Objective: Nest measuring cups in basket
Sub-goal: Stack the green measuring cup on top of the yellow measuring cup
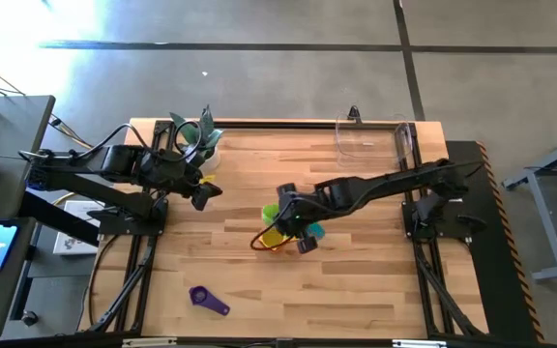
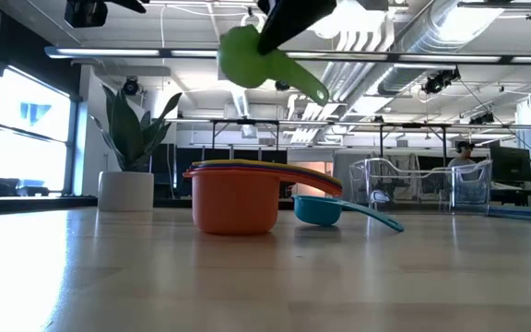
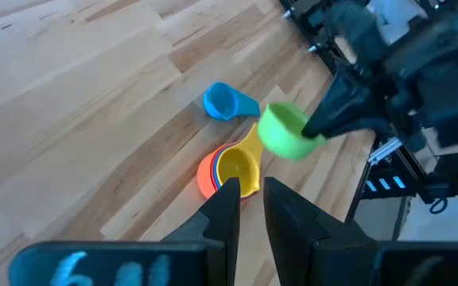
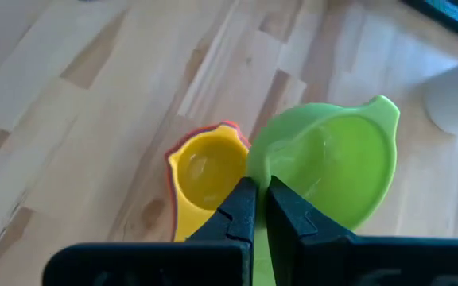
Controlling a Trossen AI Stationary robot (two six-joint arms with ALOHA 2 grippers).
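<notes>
On the left side of the surface (image 1: 356,290), near the potted plant (image 1: 199,135), the left tool (image 1: 204,194) is held idle, its fingers slightly parted and nothing gripped. At the front edge a purple cup (image 1: 207,299) is seen lying alone. Mid-surface, the right tool (image 4: 254,199) is clenched on the rim of the green cup (image 4: 332,163), which is held in the air just above and beside the yellow cup (image 4: 205,171) nested in the orange stack (image 2: 236,198). A teal cup (image 2: 319,210) lies just beside that stack. At the far right edge stands the clear basket (image 1: 375,138).
</notes>
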